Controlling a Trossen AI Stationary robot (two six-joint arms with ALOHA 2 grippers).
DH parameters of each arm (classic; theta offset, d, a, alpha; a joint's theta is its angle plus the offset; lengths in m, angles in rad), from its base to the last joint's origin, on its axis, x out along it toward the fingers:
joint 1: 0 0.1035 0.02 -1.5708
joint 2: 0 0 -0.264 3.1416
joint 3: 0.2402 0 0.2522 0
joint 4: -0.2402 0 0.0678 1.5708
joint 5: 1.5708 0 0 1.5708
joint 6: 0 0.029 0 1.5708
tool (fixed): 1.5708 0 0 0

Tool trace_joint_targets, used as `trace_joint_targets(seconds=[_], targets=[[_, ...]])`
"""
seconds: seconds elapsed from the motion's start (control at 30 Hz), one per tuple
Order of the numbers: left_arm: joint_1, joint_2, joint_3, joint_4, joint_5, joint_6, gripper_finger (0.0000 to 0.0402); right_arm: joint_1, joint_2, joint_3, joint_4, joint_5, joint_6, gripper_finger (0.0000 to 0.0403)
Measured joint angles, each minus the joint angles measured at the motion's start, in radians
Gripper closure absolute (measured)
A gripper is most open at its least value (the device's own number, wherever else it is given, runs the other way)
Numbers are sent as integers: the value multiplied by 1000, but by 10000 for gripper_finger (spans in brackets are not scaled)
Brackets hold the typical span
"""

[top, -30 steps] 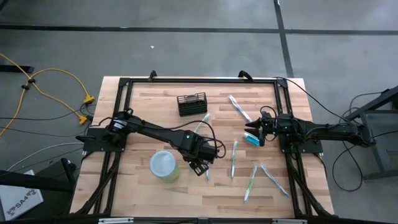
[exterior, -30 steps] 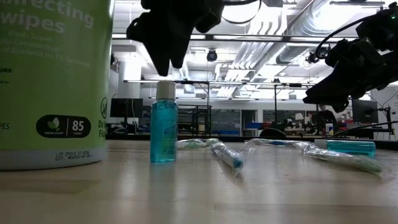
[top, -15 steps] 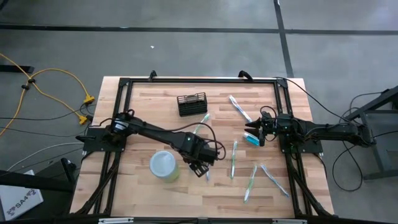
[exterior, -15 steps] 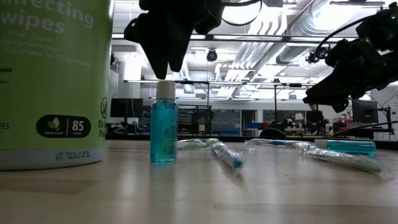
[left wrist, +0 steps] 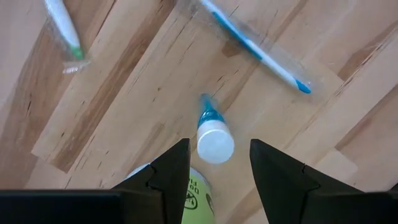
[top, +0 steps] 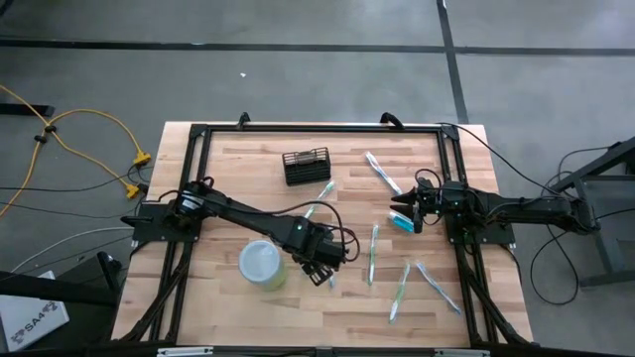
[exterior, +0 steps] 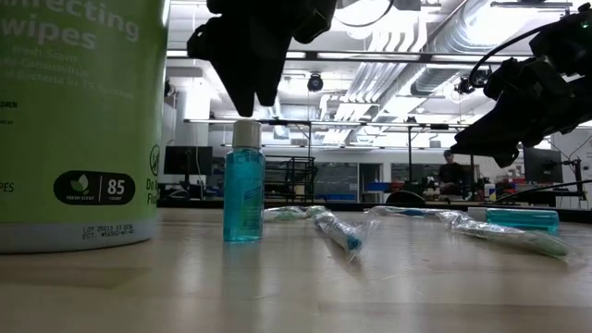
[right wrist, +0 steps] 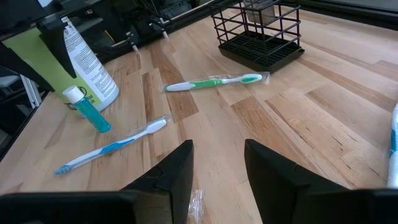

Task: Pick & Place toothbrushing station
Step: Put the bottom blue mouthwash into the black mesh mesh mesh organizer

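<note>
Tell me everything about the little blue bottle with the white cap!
The little bottle is see-through plastic filled with blue liquid, topped by a round white cap. It stands upright on the wooden table, right beside the big green wipes tub. The left gripper hangs just above it with its fingers open on either side of the cap, not gripping it. A wrapped blue toothbrush lies nearby on the table.

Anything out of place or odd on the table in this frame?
Nothing spilled or damaged. The wrapped toothbrushes lie scattered at different angles, none in the black wire holder. The small blue bottle stands upright beside the wipes canister, directly under the left end effector, whose fingers are open.
</note>
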Motion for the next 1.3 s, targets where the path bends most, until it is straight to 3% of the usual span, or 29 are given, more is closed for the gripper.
trace_joint_targets(seconds=[0.83,1.3], targets=[[-46,8,-2,-3,-103,14,241,0,0,0,0,0,0,268],[-55,8,-18,-15,-110,-3,241,0,0,0,-1,0,0,268]])
